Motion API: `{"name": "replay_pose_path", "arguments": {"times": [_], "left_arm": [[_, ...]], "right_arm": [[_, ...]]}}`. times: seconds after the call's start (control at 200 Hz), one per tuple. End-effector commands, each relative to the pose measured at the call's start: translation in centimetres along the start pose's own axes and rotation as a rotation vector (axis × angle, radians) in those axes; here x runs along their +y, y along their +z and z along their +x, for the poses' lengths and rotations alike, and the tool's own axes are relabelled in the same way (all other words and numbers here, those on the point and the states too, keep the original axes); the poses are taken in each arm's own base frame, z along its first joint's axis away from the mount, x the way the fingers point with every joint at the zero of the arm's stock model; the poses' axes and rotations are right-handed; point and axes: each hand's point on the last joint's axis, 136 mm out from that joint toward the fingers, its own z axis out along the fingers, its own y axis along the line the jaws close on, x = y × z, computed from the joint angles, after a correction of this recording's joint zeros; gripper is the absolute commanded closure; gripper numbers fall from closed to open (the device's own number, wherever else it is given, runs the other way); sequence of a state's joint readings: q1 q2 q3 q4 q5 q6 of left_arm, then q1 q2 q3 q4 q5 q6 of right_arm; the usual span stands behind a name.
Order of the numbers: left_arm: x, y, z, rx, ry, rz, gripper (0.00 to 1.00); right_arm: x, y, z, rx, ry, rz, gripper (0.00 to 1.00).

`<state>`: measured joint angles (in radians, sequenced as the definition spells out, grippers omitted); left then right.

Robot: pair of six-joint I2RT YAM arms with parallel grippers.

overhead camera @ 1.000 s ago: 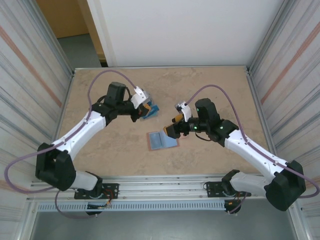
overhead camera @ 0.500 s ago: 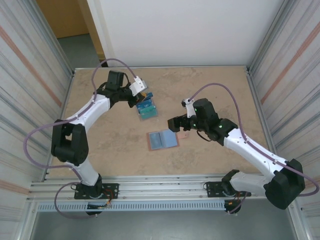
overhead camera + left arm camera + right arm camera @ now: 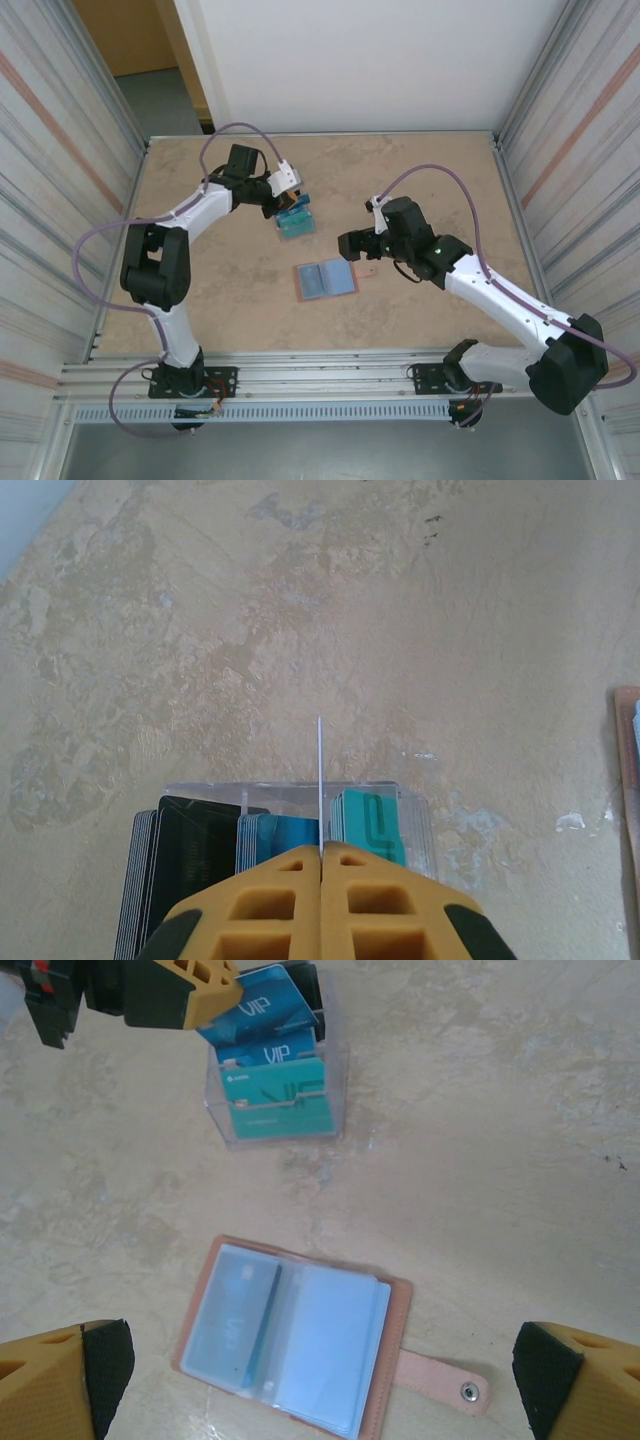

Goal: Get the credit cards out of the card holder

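So the left gripper (image 3: 320, 852) is pinched tight on a blue credit card (image 3: 262, 1000) — just over the clear box (image 3: 340, 1090) of cards. The right gripper (image 3: 349, 245) hangs above the open card holder (image 3: 300, 1350), fingers spread wide.

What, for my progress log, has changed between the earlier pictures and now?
The right tool drew back off the open salmon-pink bifold card holder, uncovering its snap tab, jaws opening wider. The left tool, shut on a blue plastic card, shifted slightly toward the far edge above the clear plastic card box, its elbow swinging inward. Holder and box stayed put.
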<state>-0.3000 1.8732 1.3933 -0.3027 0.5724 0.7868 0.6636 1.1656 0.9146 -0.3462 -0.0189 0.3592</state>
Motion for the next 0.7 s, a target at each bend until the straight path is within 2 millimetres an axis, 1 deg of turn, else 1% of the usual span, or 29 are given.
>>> {"name": "replay_pose_path", "arguments": {"times": [0.0, 0.16, 0.386, 0.697], "left_arm": [[0.6, 0.2, 0.3, 0.019, 0.017, -0.003, 1.0], [0.7, 0.7, 1.2, 0.045, 0.005, 0.002, 1.0], [1.3, 0.9, 2.3, 0.071, -0.007, -0.013, 1.0], [1.1, 1.3, 3.4, 0.102, -0.014, -0.009, 1.0]], "right_arm": [[0.4, -0.5, -1.0, -0.017, 0.009, 0.01, 0.01], [0.2, -0.7, -1.0, -0.02, 0.01, 0.015, 0.01], [0.2, -1.0, -0.9, -0.025, 0.009, 0.014, 0.01], [0.4, -0.8, -0.9, -0.021, 0.007, 0.01, 0.01]]}}
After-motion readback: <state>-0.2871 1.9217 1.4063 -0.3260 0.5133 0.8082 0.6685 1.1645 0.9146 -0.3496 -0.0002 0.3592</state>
